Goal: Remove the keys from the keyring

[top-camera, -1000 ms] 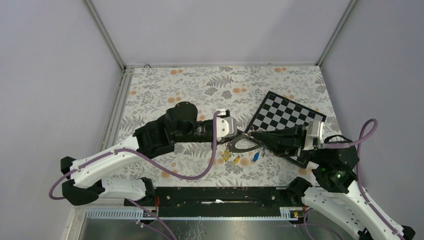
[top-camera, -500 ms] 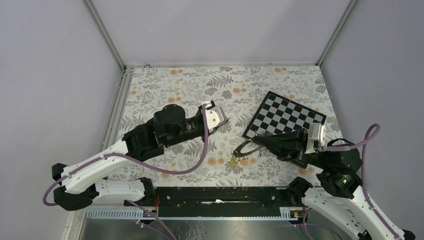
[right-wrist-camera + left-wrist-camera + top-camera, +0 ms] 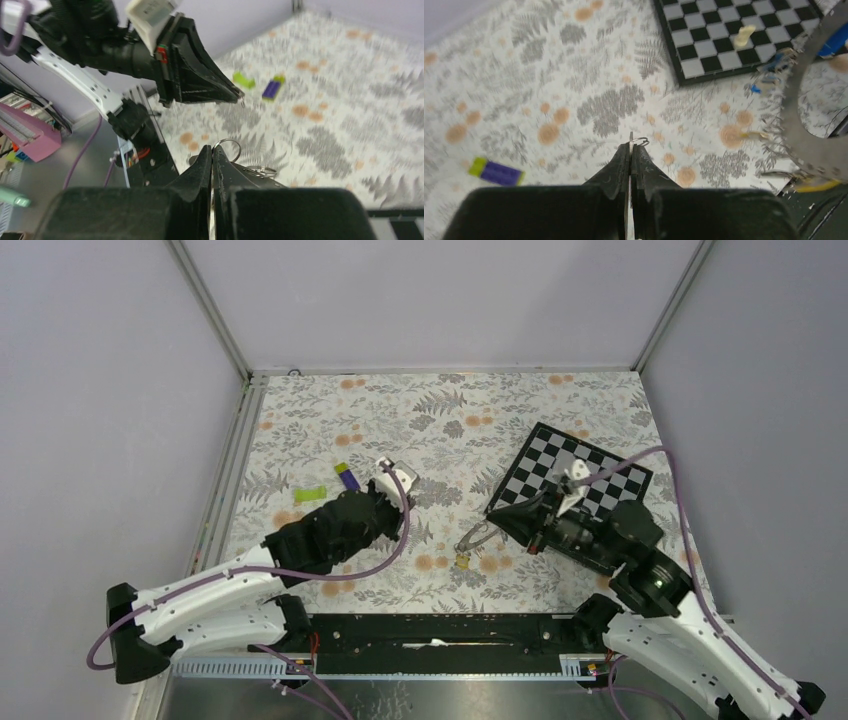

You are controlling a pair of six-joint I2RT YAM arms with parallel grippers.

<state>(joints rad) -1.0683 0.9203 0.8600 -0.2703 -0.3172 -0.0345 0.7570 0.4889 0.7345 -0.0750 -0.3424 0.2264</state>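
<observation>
My left gripper [image 3: 631, 146] is shut on a thin silver key [image 3: 630, 139] that stands edge-on between the fingers, a small wire ring at its tip. In the top view the left gripper [image 3: 408, 498] hangs well left of the keyring [image 3: 476, 537]. The large grey keyring [image 3: 796, 107] is held off the table by my right gripper [image 3: 492, 519], which is shut on its rim. Several keys still hang from it, among them a blue one [image 3: 833, 42] and a yellow one [image 3: 463, 561]. In the right wrist view the right gripper [image 3: 212, 149] is shut, with a small split ring [image 3: 228, 146] at its tip.
A black-and-white chessboard [image 3: 585, 465] lies tilted at the right, with a pale piece [image 3: 743, 35] on it. A purple block [image 3: 347, 476] and a green block [image 3: 310, 492] lie on the floral cloth [image 3: 400, 415] left of my left gripper. Grey walls enclose the table.
My left gripper has pulled back to the left, away from the keyring, with the silver key in it. The right gripper has come lower and turned with the keyring. The two blocks have come into view.
</observation>
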